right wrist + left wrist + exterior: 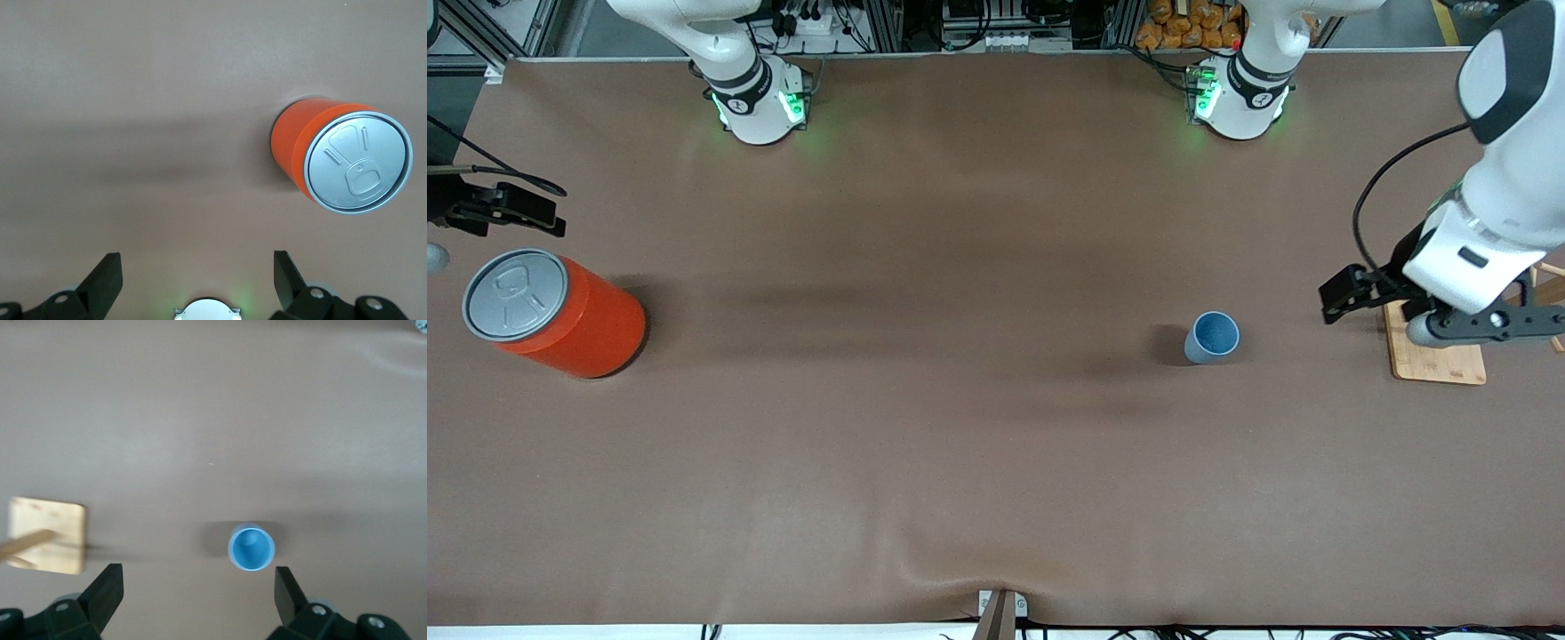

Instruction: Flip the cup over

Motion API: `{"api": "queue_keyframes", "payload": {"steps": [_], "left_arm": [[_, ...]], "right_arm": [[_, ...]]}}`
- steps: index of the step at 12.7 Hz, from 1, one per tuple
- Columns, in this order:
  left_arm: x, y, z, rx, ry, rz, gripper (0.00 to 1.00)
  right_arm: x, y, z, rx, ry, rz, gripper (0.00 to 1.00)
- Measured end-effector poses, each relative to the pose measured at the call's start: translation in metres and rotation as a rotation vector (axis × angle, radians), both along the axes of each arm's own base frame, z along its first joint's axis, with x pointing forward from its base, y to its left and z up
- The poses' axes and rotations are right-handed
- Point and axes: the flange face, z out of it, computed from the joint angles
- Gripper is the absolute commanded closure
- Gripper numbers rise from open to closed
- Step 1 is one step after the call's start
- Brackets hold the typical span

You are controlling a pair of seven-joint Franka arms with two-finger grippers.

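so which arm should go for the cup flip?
Left, probably. The left hand hangs open near the cup, which stands upright, mouth up, framed in its wrist view. The right hand, also open, is by the orange can at the right arm's end.

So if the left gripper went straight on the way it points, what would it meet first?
Probably bare table: the open left gripper points down, and the cup stands just ahead of the gap between its fingers. Depth is unclear, so a finger might graze it.

One light-blue cup [1213, 337] is standing on the bench [960, 444]. One orange can [556, 311] with a grey lid is sitting there too, and one wooden board [1436, 356] is lying there.
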Motion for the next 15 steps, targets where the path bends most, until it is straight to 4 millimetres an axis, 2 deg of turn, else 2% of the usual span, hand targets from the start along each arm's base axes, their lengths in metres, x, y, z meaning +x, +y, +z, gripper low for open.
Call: {"api": "queue_keyframes", "payload": {"steps": [3, 7, 9, 13, 15], "left_arm": [[-0.015, -0.002, 0.031, 0.007, -0.012, -0.03, 0.0], [-0.044, 0.007, 0.06, -0.032, 0.024, -0.021, 0.0], [-0.063, 0.012, 0.064, -0.034, 0.046, -0.022, 0.0], [-0.102, 0.017, 0.058, -0.02, 0.077, -0.018, 0.0], [-0.113, 0.019, 0.063, -0.018, 0.071, -0.016, 0.0]], "right_arm": [[0.0, 0.0, 0.0, 0.0, 0.0, 0.0, 0.0], [0.0, 0.0, 0.0, 0.0, 0.0, 0.0, 0.0], [0.0, 0.0, 0.0, 0.0, 0.0, 0.0, 0.0], [0.0, 0.0, 0.0, 0.0, 0.0, 0.0, 0.0], [0.0, 0.0, 0.0, 0.0, 0.0, 0.0, 0.0]]}}
